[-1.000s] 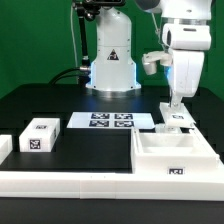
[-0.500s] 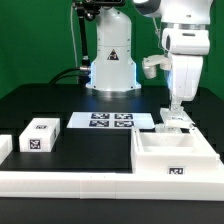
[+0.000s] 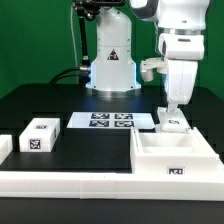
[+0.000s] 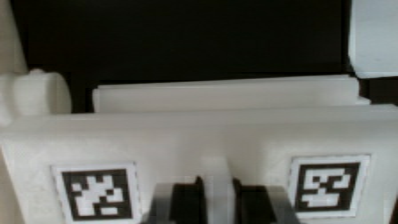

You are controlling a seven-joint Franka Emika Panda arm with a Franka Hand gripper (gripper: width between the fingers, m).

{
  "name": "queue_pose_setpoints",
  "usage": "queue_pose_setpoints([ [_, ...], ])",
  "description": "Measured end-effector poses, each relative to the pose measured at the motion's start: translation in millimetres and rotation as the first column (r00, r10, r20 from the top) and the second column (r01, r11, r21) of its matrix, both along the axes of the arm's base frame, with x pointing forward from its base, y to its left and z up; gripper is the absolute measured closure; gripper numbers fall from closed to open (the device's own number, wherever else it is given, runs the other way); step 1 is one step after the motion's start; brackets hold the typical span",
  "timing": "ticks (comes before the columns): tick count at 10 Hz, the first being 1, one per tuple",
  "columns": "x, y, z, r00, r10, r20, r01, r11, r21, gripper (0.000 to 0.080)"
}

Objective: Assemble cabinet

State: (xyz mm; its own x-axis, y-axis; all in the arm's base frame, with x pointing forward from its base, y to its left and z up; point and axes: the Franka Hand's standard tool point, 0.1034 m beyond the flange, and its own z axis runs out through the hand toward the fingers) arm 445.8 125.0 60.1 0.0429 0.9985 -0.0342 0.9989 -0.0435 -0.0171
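The cabinet (image 3: 175,157), the biggest white box, lies open-topped at the exterior view's right front. A small white tagged block (image 3: 173,123) stands at its far edge. My gripper (image 3: 172,110) comes straight down on this block, and its fingers stand close together on the block's top. In the wrist view the block (image 4: 196,140) fills the lower half of the picture, with a tag on either side of my gripper (image 4: 221,200). The dark fingers (image 4: 185,203) pinch a thin white strip of it. Another small white tagged block (image 3: 40,135) lies on the table at the exterior view's left.
The marker board (image 3: 110,120) lies flat behind the middle of the table. A long low white rail (image 3: 70,181) runs along the front. A further white piece (image 3: 3,148) shows at the left edge. The robot's base (image 3: 110,60) stands at the back.
The arm has shifted a little toward the exterior view's left and lower, and the small block under the gripper has shifted with it.
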Motion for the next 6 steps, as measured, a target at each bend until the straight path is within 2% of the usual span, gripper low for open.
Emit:
queue_pose_setpoints([
  [2,12.2,0.6,7.5,1.000,-0.003,0.011,0.003,1.000,-0.003,0.0738],
  [6,16.4,-0.4,6.7,1.000,-0.007,0.009,0.008,1.000,-0.004,0.0738],
])
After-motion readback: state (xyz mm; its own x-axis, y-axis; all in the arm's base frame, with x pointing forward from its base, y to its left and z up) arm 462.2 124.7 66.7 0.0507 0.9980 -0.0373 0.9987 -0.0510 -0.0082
